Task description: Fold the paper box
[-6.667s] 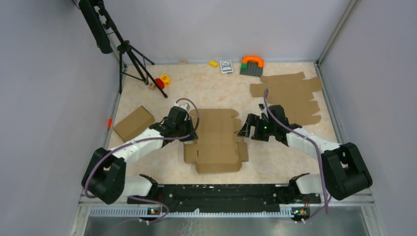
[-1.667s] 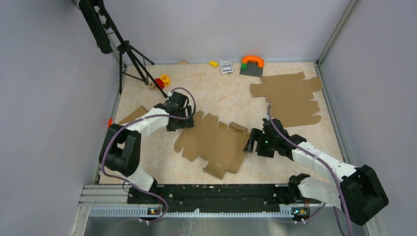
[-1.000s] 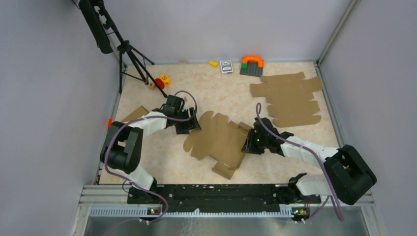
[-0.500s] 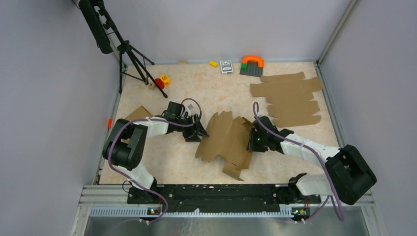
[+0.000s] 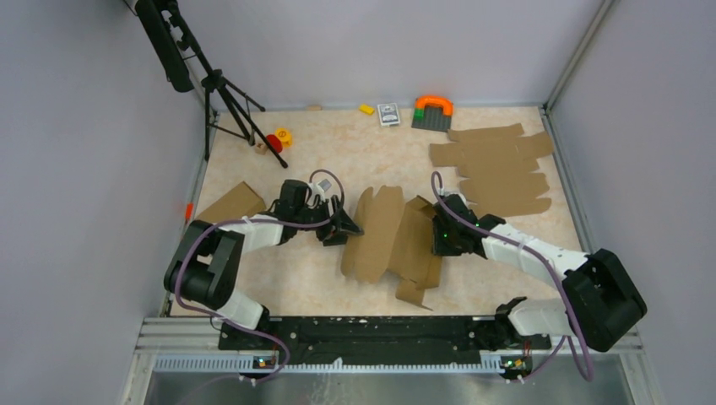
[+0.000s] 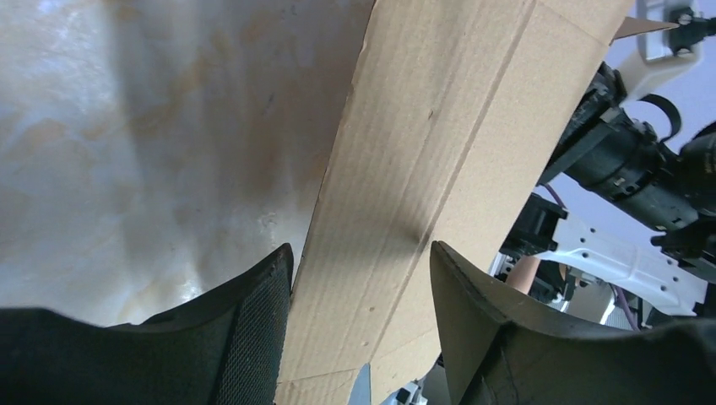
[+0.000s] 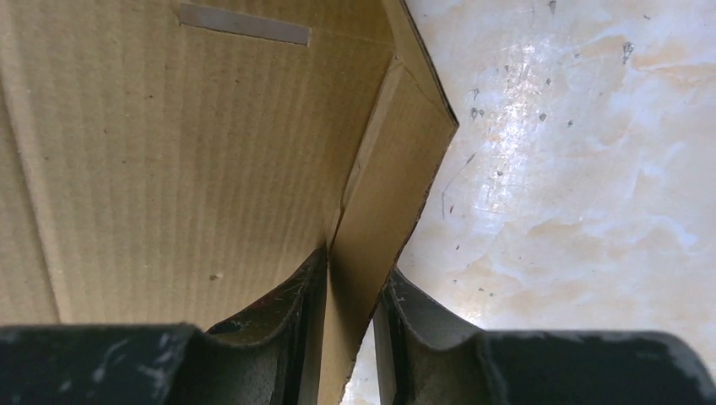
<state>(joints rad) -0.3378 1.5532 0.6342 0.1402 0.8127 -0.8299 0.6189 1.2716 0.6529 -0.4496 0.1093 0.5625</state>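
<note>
The paper box (image 5: 393,240), lying mid-counter (image 5: 355,160) between both arms, is rising from nearly flat into a steep V. The right gripper (image 7: 350,270) is clenching its fingers on a side flap (image 7: 371,219). The left gripper (image 6: 359,253), fingers spread wide, is pushing the opposite panel (image 6: 422,152) upright, so the walls are starting to form.

Two robot arms, the left arm (image 5: 253,228) and the right arm (image 5: 528,249), are flanking one paper box (image 5: 376,232), while one pile of flat cardboard sheets (image 5: 498,169), one closed brown carton (image 5: 232,207), one tripod (image 5: 221,89), one yellow brick (image 5: 366,109), one card pack (image 5: 388,114), one orange arch (image 5: 433,103) and one red toy (image 5: 273,143) are sitting around them.
</note>
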